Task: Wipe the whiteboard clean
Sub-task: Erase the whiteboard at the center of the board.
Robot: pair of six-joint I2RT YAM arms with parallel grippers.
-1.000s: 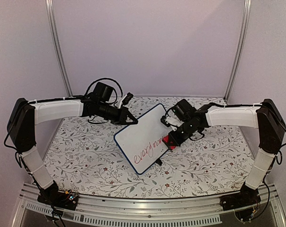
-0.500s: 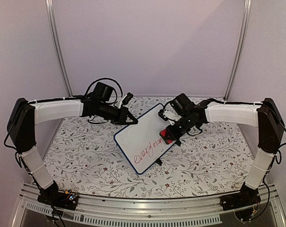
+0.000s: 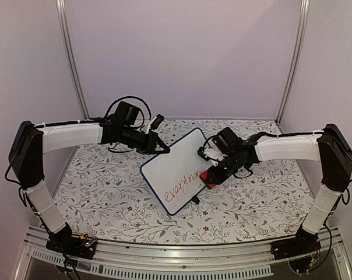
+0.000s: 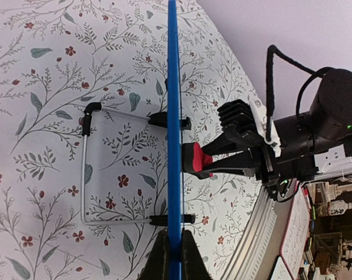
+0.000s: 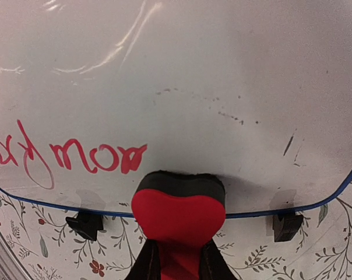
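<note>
Whiteboard (image 3: 175, 169), small rectangular white board in a thin dark blue frame with rounded corners: stands slantwise near the middle of the flower-and-leaf patterned tablecloth (image 3: 106, 198), between the two arms. Red handwritten marker line (image 3: 185, 185) runs along its near edge. The words are hard to read from above, and the right wrist view cuts them off at the left, leaving only the end. A few faint dark specks (image 5: 228, 116) mark the white surface. The left wrist view shows the board edge-on as one blue line (image 4: 174, 87), its face hidden, with a bent silver wire stand (image 4: 85, 169) and two small black feet (image 4: 170, 121) behind it. Left gripper (image 3: 162, 149): arm reaches in from the left, forearm nearly level, fingers pinched onto the frame at the board's far left edge. Right gripper (image 3: 210, 175): arm reaches in from the right, wrist bent down towards the board, fingers clamped on the small red eraser block with dark felt face (image 5: 179, 213). From above the eraser is mostly hidden under the gripper. Its felt is pressed to the board just above the frame, beside the last red letters.
</note>
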